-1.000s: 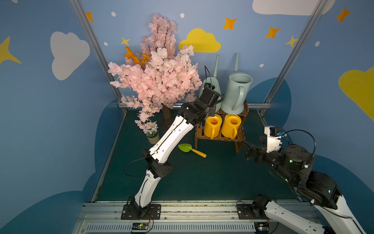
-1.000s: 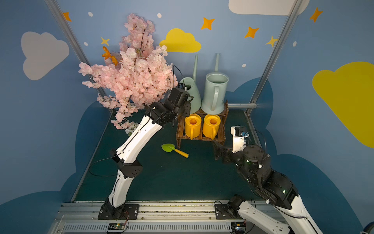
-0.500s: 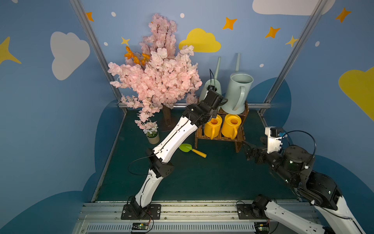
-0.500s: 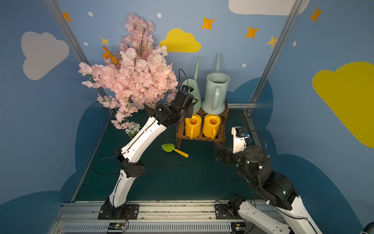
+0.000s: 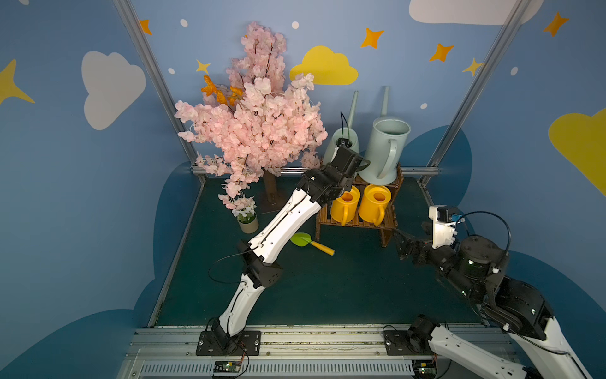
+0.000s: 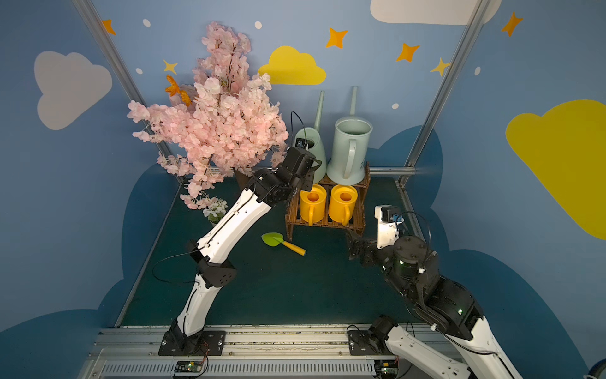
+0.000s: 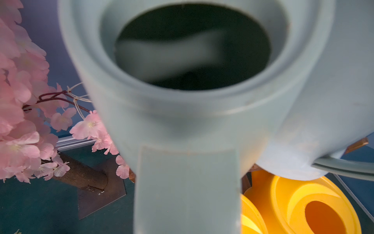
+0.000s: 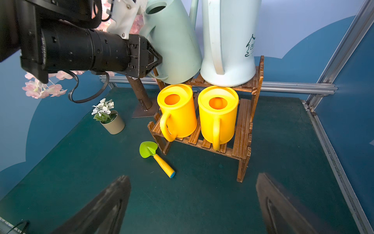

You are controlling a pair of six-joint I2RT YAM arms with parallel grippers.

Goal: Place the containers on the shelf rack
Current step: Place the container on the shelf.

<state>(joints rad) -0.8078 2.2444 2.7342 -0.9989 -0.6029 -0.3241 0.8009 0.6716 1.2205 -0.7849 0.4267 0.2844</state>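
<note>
In both top views we look down from high above the front rail (image 5: 328, 341) toward the back wall (image 5: 328, 32). The two sit side by side, so the shelf rack (image 5: 357, 224) and all around it repeat with a small sideways shift. Our left wrist camera sits very close to the pale green watering can (image 7: 182, 125), staring into its blurred mouth, with the yellow watering cans (image 7: 303, 202) showing past its body. Our right wrist camera sits low and farther back, facing the rack across the dark green floor (image 8: 60, 162) between the spread fingers of the right gripper (image 8: 192, 204). It shares the trowel (image 8: 148, 150) and flower pot (image 8: 114, 124) with the top views.
</note>
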